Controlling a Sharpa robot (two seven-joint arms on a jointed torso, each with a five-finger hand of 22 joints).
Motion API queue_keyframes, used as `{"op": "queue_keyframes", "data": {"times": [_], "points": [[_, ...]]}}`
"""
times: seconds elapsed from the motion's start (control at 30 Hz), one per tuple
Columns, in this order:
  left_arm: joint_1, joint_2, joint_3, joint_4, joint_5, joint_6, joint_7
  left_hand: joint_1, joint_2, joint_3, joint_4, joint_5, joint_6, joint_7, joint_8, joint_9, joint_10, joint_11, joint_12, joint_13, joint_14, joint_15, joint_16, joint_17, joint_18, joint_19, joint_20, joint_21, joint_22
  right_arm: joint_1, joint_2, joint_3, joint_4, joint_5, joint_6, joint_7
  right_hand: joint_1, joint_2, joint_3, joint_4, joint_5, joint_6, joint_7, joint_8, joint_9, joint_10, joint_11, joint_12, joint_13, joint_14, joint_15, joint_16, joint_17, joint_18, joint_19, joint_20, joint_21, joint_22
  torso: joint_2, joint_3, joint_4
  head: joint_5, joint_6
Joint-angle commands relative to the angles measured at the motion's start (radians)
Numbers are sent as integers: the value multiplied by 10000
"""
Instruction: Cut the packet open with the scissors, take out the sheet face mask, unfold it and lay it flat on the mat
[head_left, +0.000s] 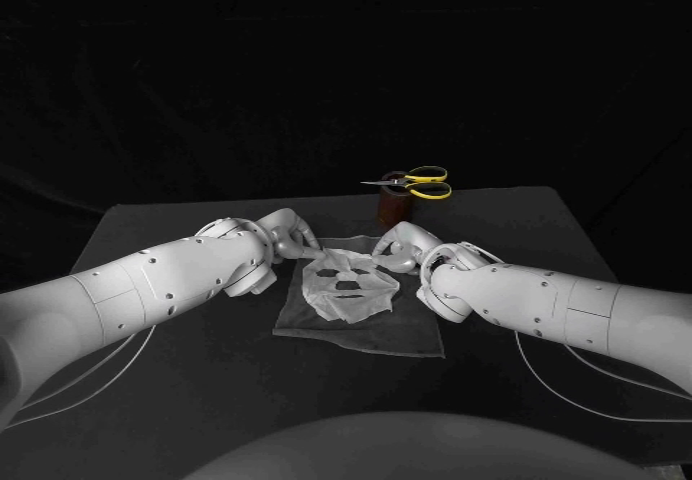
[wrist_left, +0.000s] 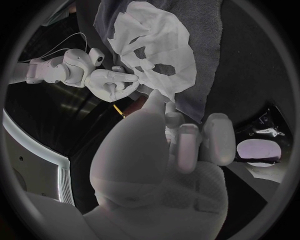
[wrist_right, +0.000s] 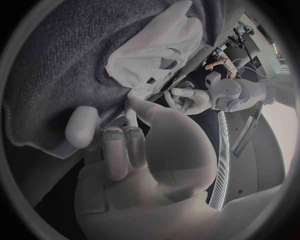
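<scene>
The sheet face mask is pinched at 2 corners by the left hand and right hand. Probably it is pulled flat over the mat.

The left robot hand and right robot hand hide the mask's upper corners; their grip is unclear.

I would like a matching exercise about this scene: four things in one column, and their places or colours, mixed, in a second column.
Column 1
1 scissors
2 sheet face mask
3 mat
4 left hand

Column 2
a grey, under the mask
b yellow handles, farthest from the robot
c by the mask's far corner
d white, spread on the mat

Pairs: 1-b, 2-d, 3-a, 4-c
</scene>
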Motion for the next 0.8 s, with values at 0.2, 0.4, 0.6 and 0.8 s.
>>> {"op": "queue_keyframes", "data": {"times": [0.2, 0.4, 0.6, 0.8], "points": [[-106, 326, -47, -363, -900, -476, 130, -283, -143, -151, 69, -59, 130, 70, -59, -47, 117, 58, 146, 114, 902, 1, 56, 2138, -93, 90, 20, 55, 40, 39, 75, 7, -98, -103, -432, 154, 77, 36, 115, -25, 48, 148, -53, 112, 241, 1077, -74, 35, 2634, 1057, -105, 35, 2628, -39, -1, -53, 63, 18, -2, 2, -3, -24, 0], [-142, 459, -60, -522, -1179, -748, -191, -375, -122, -204, 49, -59, 342, 4, 68, -23, 272, 13, 284, 316, 915, -22, 71, 2174, -93, 107, 20, 72, 57, 58, 97, 10, -132, -172, -452, 198, 50, 15, 140, -41, 48, 168, -60, 140, 265, 1077, -79, 35, 2634, 1057, -108, 35, 2628, -34, -16, -58, 34, 5, 1, 12, -5, -47, 0], [-149, 532, -63, -524, -1348, -796, -404, -239, -69, -143, 11, -55, 406, -43, 119, -20, 301, -33, 316, 353, 923, -61, 80, 2197, -101, 138, -3, 99, 98, 73, 136, 16, -174, -265, -555, 201, 36, 14, 192, -68, 49, 196, -75, 174, 294, 1077, -91, 35, 2634, 1057, -117, 35, 2628, -39, -4, -66, 58, 26, -6, 14, -1, -69, 0], [-151, 582, -64, -491, -1473, -669, -475, -58, 5, -25, -5, -53, 446, -75, 142, -31, 327, -66, 334, 387, 936, -92, 94, 2234, -110, 168, -33, 123, 135, 103, 105, 21, -132, -282, -295, 115, -225, -230, 80, -34, 44, -39, -30, 90, 302, 1077, -58, 35, 2634, 1057, -105, 35, 2628, -7, -99, -70, -123, -68, -6, 5, 1, -82, 0]]}}
